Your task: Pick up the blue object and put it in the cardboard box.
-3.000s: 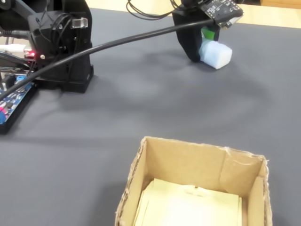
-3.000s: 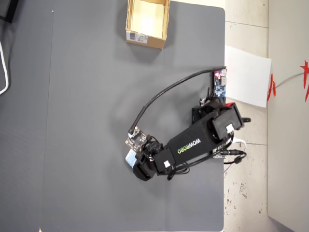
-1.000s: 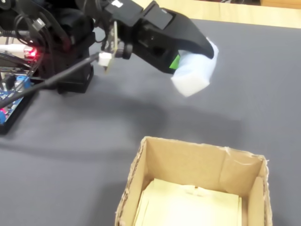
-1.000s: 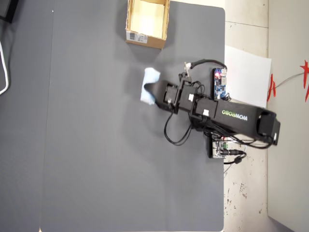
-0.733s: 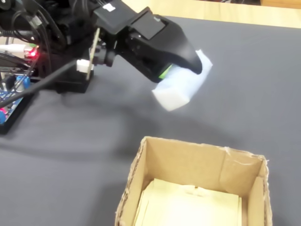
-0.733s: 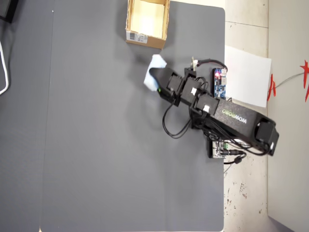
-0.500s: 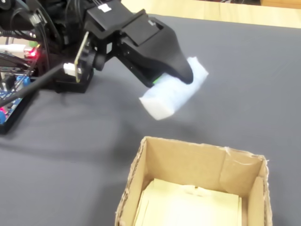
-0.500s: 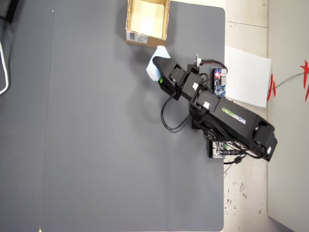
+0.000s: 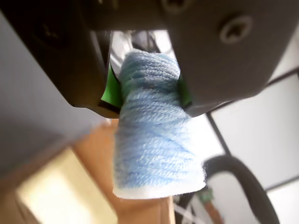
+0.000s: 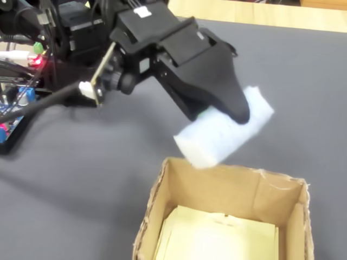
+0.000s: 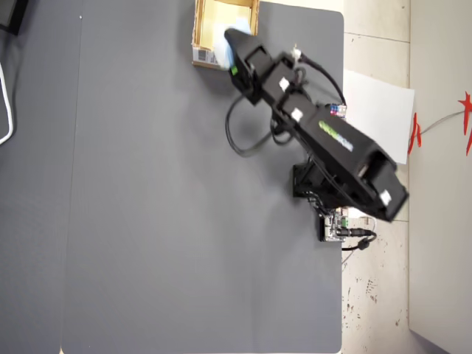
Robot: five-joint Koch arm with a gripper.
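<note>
1. Clamped between the two jaws of the pincer (image 9: 150, 95), the blue object (image 9: 156, 144) hangs out far beyond the tips.
2. Compared with the cardboard box (image 10: 179, 187), the object is in the air just above the box's far rim, not yet over the inside.
3. If released now, it may hit this rim and fall outside onto the desk (image 10: 81, 179).

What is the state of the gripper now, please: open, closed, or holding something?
Gripper: closed on the blue object, held in the air just above the rim of the cardboard box.
</note>
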